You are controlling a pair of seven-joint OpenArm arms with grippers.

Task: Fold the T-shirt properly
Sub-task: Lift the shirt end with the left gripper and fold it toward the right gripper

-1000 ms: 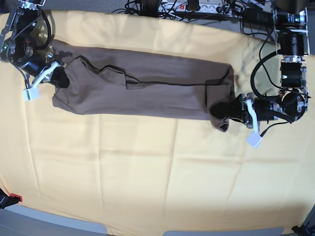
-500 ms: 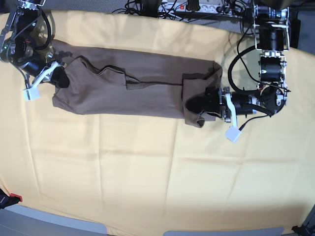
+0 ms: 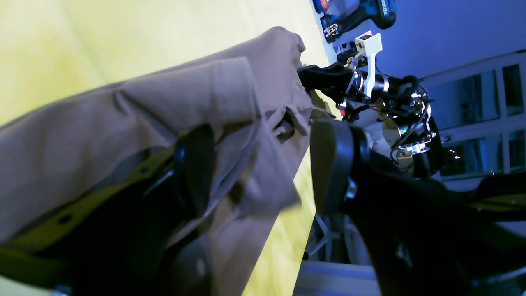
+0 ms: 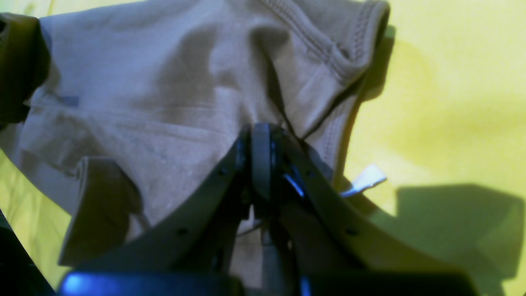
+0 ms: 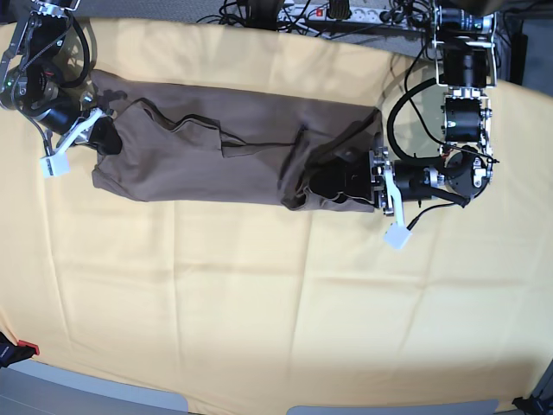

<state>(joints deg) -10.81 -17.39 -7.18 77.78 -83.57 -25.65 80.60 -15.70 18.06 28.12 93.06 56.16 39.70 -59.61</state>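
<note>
Here the T-shirt (image 5: pixel 216 160) lies as a long soft band across the yellow cloth (image 5: pixel 259 303) on the worktop; the right pincer (image 4: pixel 261 135) is clamped on the stitched end, likely to anchor it; the left pincer (image 3: pixel 263 172) stands wide, the limp hem draped on one finger, seemingly released into a fold; taupe knit, creased, stitched edges.

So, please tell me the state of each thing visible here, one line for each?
Taupe soft fabric T-shirt: long folded strip, one end doubled back.
Left gripper: open, fabric between its jaws.
Right gripper: shut on T-shirt.
Pale yellow table cloth: spread out, creased.
</note>
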